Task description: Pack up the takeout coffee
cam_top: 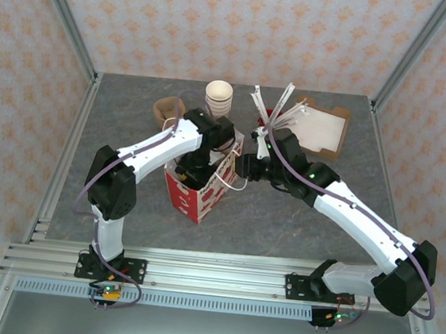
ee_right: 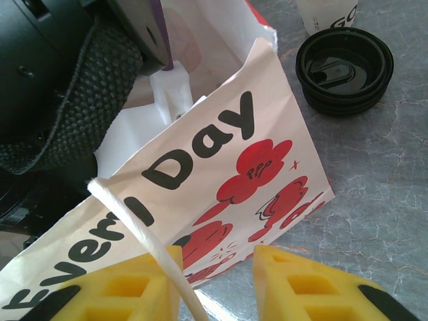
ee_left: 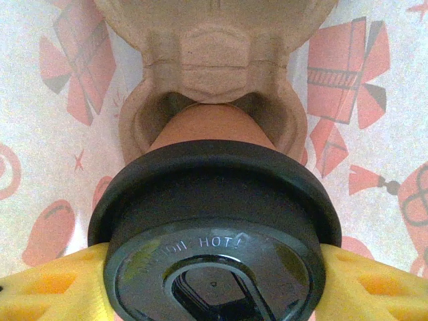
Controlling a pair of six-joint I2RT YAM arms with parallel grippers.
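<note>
The takeout coffee's black lid [ee_left: 214, 221], embossed "HOT!", sits on its tan cup [ee_left: 210, 127]. My left gripper [ee_left: 214, 284] is shut on it, a yellow finger [ee_left: 47, 284] on each side. The cup hangs inside the red-and-white bag [ee_left: 378, 100], just above a moulded pulp cup carrier [ee_left: 214, 53]. From above, my left gripper [cam_top: 199, 167] reaches down into the bag [cam_top: 196, 198]. My right gripper [cam_top: 245, 165] is at the bag's right rim; its fingers [ee_right: 314, 284] stand open beside the bag's printed side [ee_right: 221, 147], with the white string handle [ee_right: 144, 234] lying across the left finger.
Loose black lids [ee_right: 344, 67] lie stacked on the grey table right of the bag. A stack of lidless cream cups [cam_top: 219, 99] and a brown pulp holder [cam_top: 167, 111] stand behind it. White wrapped sticks [cam_top: 281, 109] and a cardboard tray [cam_top: 323, 130] lie at the back right.
</note>
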